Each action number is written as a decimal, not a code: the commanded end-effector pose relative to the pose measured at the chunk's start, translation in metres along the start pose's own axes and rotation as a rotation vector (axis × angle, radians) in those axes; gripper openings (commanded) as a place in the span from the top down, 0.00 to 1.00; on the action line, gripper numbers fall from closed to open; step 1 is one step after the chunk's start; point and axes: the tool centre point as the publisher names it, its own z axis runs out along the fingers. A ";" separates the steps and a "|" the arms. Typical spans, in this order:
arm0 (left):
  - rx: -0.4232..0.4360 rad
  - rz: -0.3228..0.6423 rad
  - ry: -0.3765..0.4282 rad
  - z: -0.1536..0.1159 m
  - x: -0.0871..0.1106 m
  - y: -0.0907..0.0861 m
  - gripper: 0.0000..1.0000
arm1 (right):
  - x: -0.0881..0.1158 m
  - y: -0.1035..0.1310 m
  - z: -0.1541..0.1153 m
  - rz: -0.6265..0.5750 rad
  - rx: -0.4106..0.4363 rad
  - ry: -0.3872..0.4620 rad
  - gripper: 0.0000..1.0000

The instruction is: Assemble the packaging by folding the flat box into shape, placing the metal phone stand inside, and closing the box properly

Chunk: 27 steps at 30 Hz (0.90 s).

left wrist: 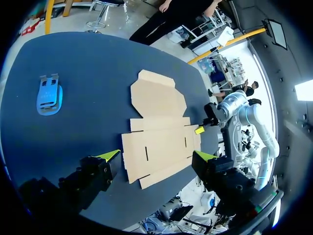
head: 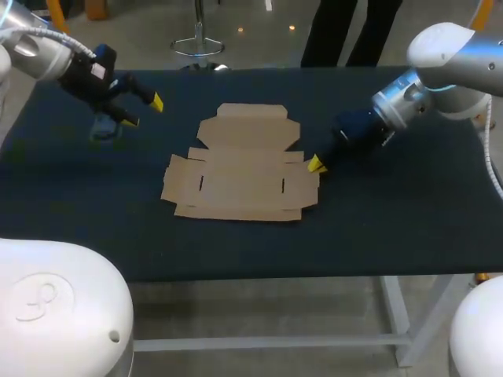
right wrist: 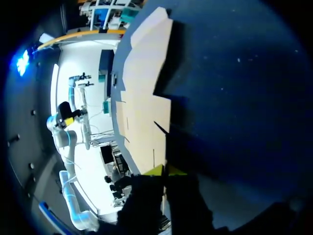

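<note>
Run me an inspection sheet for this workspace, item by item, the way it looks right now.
Surface: dark blue table, flat.
Job's things: flat cardboard box unfolded, mid-table; blue phone stand lying apart from it, on the left arm's side.
Clutter: nothing seen.
Grippers: left gripper open, holding nothing, above the table near the stand; right gripper at the box's right edge.
Cables: white cable along the left arm; another white cable hanging by the right arm.
Surroundings: person standing behind the table's far edge, metal stool nearby; other robot arms and lab equipment around the room.
</note>
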 end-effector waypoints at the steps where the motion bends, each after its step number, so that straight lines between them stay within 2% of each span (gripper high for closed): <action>1: -0.002 0.000 -0.006 0.001 0.003 0.000 0.00 | -0.002 -0.002 -0.010 -0.008 0.062 0.001 1.00; 9: -0.010 0.001 -0.004 0.007 0.008 -0.001 0.00 | -0.011 -0.011 -0.021 -0.015 0.088 -0.011 1.00; 13: -0.013 0.004 -0.005 0.008 0.011 -0.001 0.00 | -0.015 -0.014 -0.024 -0.030 0.130 0.024 1.00; 16: -0.013 0.004 -0.008 0.009 0.013 0.000 0.00 | -0.019 -0.016 -0.025 -0.031 0.142 0.016 1.00; 17: -0.012 0.004 -0.008 0.009 0.014 0.001 0.00 | -0.020 -0.016 -0.024 -0.031 0.149 0.002 0.90; 18: -0.012 0.003 -0.007 0.009 0.014 0.001 0.00 | -0.021 -0.017 -0.023 -0.028 0.148 -0.008 0.70; 19: -0.011 0.002 -0.007 0.010 0.014 0.002 0.00 | -0.022 -0.017 -0.023 -0.028 0.147 -0.016 0.59; 20: -0.011 0.000 -0.008 0.010 0.014 0.002 0.00 | -0.023 -0.017 -0.022 -0.028 0.145 -0.025 0.52; 21: -0.012 -0.001 -0.007 0.011 0.015 0.002 0.00 | -0.023 -0.018 -0.022 -0.029 0.135 -0.044 0.34; 22: -0.012 -0.002 -0.008 0.012 0.015 0.003 0.00 | -0.023 -0.018 -0.022 -0.031 0.129 -0.055 0.24; 25: -0.015 -0.005 -0.008 0.013 0.015 0.004 0.00 | -0.021 -0.020 -0.021 -0.035 0.111 -0.086 0.11; 27: -0.017 -0.006 -0.007 0.014 0.015 0.004 0.00 | -0.021 -0.022 -0.020 -0.035 0.106 -0.096 0.10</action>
